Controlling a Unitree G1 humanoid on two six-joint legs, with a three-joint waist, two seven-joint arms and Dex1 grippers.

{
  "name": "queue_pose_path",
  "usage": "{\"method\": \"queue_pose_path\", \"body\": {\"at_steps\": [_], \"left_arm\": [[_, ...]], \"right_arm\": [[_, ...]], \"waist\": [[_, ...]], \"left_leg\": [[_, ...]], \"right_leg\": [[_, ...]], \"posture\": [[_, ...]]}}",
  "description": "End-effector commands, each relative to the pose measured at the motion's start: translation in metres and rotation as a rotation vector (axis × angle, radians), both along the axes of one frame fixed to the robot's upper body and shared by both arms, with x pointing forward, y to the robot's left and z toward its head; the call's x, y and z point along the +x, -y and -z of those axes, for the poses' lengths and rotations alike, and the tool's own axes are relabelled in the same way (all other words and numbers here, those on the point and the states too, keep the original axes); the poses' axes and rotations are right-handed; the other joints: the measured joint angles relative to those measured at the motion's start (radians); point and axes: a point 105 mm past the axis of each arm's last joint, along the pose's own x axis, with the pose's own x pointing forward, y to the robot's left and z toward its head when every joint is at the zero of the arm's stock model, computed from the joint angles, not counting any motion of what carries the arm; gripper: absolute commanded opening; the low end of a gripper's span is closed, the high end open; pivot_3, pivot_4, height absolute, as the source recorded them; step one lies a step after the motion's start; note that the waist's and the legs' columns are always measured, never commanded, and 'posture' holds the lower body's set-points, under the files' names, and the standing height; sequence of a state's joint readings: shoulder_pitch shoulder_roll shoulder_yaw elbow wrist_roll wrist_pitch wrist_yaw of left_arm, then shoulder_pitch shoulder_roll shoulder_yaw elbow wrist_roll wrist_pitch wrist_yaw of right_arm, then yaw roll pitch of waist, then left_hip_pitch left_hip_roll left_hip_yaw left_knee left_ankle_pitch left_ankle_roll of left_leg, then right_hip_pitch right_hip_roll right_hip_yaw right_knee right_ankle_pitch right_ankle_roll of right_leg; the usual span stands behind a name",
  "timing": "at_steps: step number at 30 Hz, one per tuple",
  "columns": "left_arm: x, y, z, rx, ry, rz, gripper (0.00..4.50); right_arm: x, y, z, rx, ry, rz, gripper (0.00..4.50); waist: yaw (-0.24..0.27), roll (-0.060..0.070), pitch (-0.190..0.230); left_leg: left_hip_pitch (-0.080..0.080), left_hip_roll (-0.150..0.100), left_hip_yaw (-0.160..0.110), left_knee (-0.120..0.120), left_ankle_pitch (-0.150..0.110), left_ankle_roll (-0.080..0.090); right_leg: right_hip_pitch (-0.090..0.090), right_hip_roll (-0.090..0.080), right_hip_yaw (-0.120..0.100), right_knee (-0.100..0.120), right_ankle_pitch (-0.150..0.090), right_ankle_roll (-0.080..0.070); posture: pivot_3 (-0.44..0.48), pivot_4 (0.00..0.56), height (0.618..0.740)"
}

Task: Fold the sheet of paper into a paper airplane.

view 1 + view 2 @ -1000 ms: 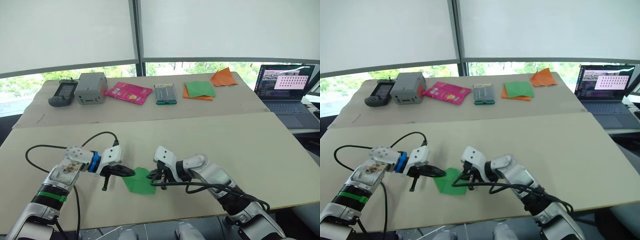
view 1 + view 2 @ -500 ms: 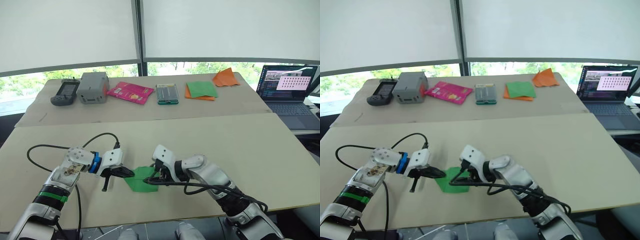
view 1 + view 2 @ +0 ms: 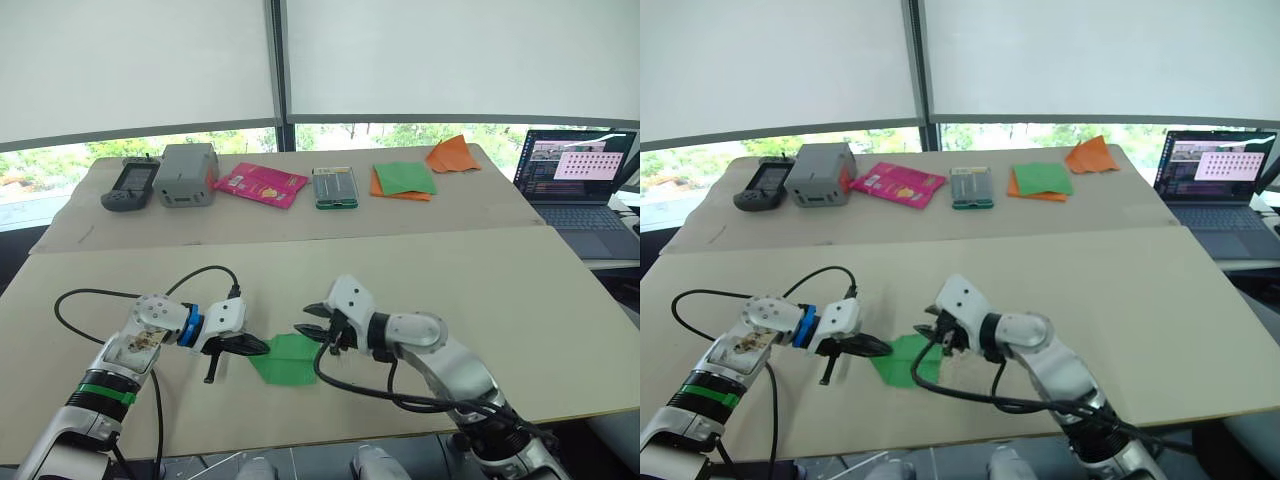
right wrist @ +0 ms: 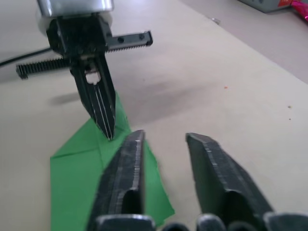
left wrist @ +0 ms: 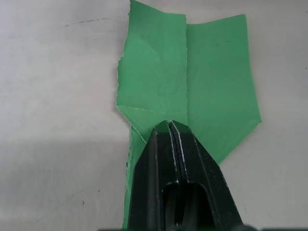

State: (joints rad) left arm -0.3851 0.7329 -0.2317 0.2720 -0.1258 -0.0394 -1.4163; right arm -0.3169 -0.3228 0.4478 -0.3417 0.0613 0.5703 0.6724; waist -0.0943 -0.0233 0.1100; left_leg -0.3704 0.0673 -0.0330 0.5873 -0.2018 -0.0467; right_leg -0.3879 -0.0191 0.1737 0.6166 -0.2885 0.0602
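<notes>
On the near table (image 3: 560, 330), the right gripper (image 3: 318, 325) has lifted off the green sheet of paper (image 3: 285, 361), fingers spread, while the left gripper (image 3: 262, 346), pressed together, pins its edge, so another fold seems due.

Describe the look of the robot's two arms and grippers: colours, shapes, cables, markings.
Both arms are glossy white and silver-grey shells with rounded joints. The left arm wears a blue ring behind its wrist block, a green band lower down, and a looping black cable. The right arm trails black cables too. The left gripper and right gripper each have two tapered black fingers; toothed black rails flank the left one.
</notes>
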Motion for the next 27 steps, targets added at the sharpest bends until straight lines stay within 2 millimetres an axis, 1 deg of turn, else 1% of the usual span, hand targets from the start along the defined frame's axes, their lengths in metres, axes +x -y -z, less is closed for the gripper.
{"method": "queue_pose_path", "body": {"at_steps": [1,6,9,13,17,27], "left_arm": [[-0.005,-0.003,0.009,0.026,-0.029,-0.012,0.0],[-0.005,-0.004,0.008,0.028,-0.024,-0.014,0.0],[-0.004,-0.004,0.007,0.028,-0.021,-0.017,0.0],[-0.004,-0.004,0.007,0.027,-0.016,-0.02,0.0],[-0.004,-0.005,0.006,0.028,-0.014,-0.022,0.0],[-0.003,-0.007,0.006,0.029,-0.006,-0.034,0.0]], "right_arm": [[-0.003,-0.009,0.002,0.009,0.044,-0.023,0.03],[-0.01,-0.021,0.017,-0.019,0.004,-0.071,0.01],[-0.007,-0.025,0.02,-0.038,-0.003,-0.087,0.01],[-0.01,-0.03,0.025,-0.053,-0.042,-0.119,0.01],[-0.008,-0.031,0.033,-0.088,-0.07,-0.123,0.01],[-0.012,-0.035,0.04,-0.131,-0.098,-0.179,0.01]], "waist": [[0.0,0.0,0.0],[0.0,0.0,0.0],[0.0,0.0,0.0],[0.0,0.0,0.001],[0.0,0.0,0.001],[-0.001,0.0,0.0]], "left_leg": [[0.0,0.0,0.0,0.0,0.0,0.0],[0.0,0.0,0.0,0.0,0.0,0.0],[0.0,0.0,0.0,0.0,0.0,0.0],[-0.001,0.0,0.0,0.0,0.0,0.0],[-0.001,0.0,0.0,0.0,0.0,0.0],[-0.001,0.0,0.0,0.0,0.0,0.0]], "right_leg": [[0.0,0.0,0.0,0.0,0.0,0.0],[0.0,0.0,0.0,-0.001,0.0,0.0],[0.0,0.0,0.0,-0.001,0.0,0.0],[0.0,0.0,0.0,-0.002,0.0,0.0],[0.0,0.0,0.0,-0.002,0.0,0.0],[0.0,0.0,0.0,-0.001,0.0,0.0]], "posture": [[0.0,0.15,0.74],[0.0,0.15,0.74],[0.0,0.15,0.74],[0.0,0.15,0.74],[0.0,0.15,0.74],[0.0,0.15,0.74]]}}
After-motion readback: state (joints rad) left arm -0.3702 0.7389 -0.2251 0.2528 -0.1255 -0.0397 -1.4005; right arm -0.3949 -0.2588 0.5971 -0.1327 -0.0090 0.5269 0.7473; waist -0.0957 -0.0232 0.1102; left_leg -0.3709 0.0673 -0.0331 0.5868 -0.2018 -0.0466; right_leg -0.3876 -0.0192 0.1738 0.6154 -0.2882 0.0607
